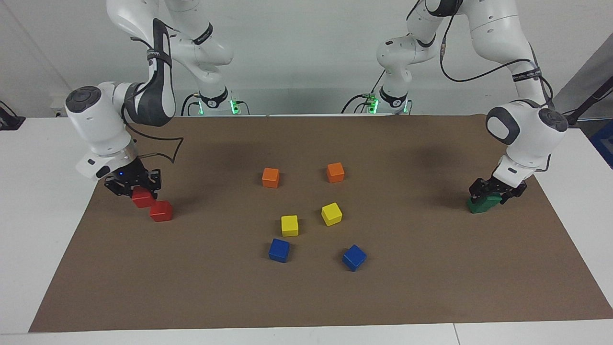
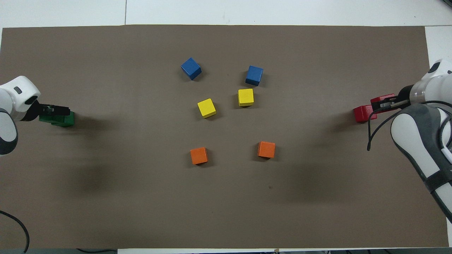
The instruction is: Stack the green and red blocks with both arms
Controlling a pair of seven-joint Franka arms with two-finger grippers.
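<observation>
Okay, facing view first. The right gripper [image 1: 138,190] is clamped on the held red block [image 1: 142,198], well above the brown mat [image 1: 306,297], just beside the resting red block [image 1: 161,211] and not yet above it. The left gripper [image 1: 496,190] sits at the green blocks [image 1: 481,205] at the left arm's end of the mat. They look stacked, but I cannot tell if it grips or has let go.

Overhead view: the held red block overlaps the resting one at a corner only. To do the step well, stay high first, centre squarely over the resting block, match its edges, lower straight down and release only once seated; a low sideways approach would likely shove it. The orange cubes [image 2: 198,155] and the yellow and blue ones are mid-mat, well apart, so leave them.
</observation>
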